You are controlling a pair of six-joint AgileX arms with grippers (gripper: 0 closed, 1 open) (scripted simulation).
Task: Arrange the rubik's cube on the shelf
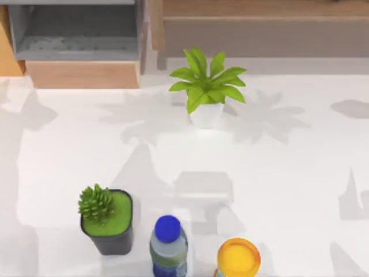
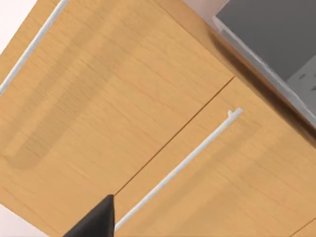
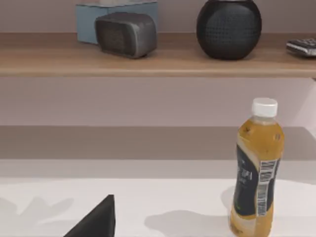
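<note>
Left wrist view gives a dark wedge of the left claw [image 2: 96,222] hanging before a tan cabinet front [image 2: 123,98] with a white bar handle [image 2: 182,165]. Whether that claw is apart or together I cannot tell. A like wedge of the right claw [image 3: 96,222] sits low over the white bench [image 3: 163,197] in the right wrist view, its state equally unreadable, with a juice bottle [image 3: 256,173] standing near it and a wooden ledge [image 3: 148,61] with small appliances beyond.

Farther out, the top view has the shelf [image 1: 259,7] along the back at the right, its grey-brown panel facing the bench, and a grey compartment [image 1: 78,29] at the back left. Where the rubik's cube lies I cannot tell, so the step in hand is, by my judgement, finding and reaching it.

To do that well:
- Use whichever arm is nearer the cube.
- Come down on it squarely and grip two flat, opposite faces.
- Lift it clear of the leafy plant [image 1: 206,86], which stands just before the shelf, and of the succulent pot [image 1: 106,216] and two bottles [image 1: 168,242] along the near edge.
- Set the cube flat on the tan ledge, well back from its front edge.
</note>
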